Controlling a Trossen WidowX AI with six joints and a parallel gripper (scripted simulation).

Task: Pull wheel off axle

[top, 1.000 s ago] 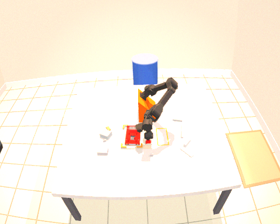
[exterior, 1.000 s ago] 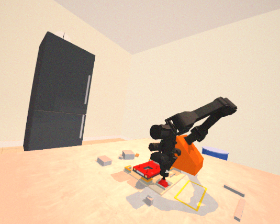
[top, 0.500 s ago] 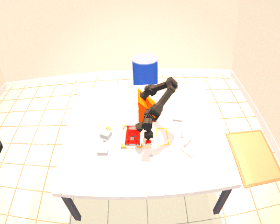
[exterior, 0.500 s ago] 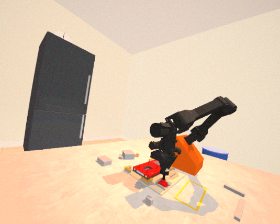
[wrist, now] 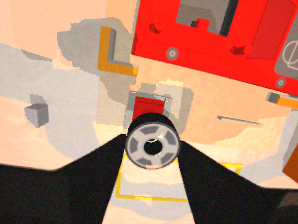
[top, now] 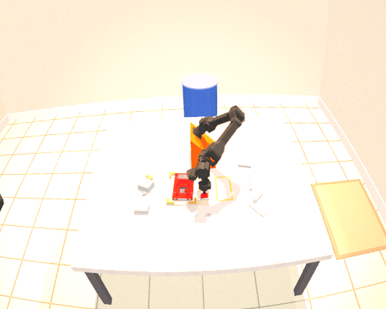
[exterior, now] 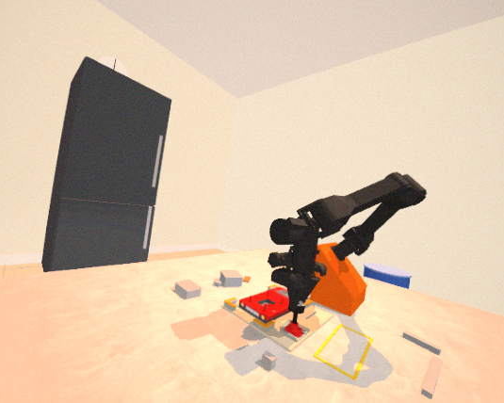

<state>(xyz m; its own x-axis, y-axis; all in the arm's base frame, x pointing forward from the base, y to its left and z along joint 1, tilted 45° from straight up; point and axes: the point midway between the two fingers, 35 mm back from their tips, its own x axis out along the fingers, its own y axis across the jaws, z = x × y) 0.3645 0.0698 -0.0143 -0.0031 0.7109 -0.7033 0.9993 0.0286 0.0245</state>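
So going left to right in the top view, there's a couple of pale grey rectangular blocks point(top: 141, 209) point(exterior: 187, 289), then a flat red car body point(top: 183, 182) point(exterior: 253, 309) point(wrist: 210, 55) sitting between yellow corner brackets point(top: 171, 201) point(exterior: 264, 323) point(wrist: 104, 52) on a tan board point(top: 203, 203) point(exterior: 289, 347) point(wrist: 200, 100). Next is the black gripper point(top: 204, 191) point(exterior: 297, 305) point(wrist: 151, 142), pointing down over a small red stand point(top: 204, 196) point(exterior: 294, 330) point(wrist: 149, 106), fingers closed on a round grey-and-black spoked wheel point(exterior: 297, 310) point(wrist: 169, 146). A thin dark upright axle point(exterior: 294, 317) shows between the stand and the fingertips, can't tell if its tip is still inside the wheel. To the right is the yellow rectangular outline point(top: 216, 189) point(exterior: 327, 340) point(wrist: 165, 199) on the table, wheel's not down in it, and farther right some pale narrow strips point(top: 257, 209) point(exterior: 431, 377)
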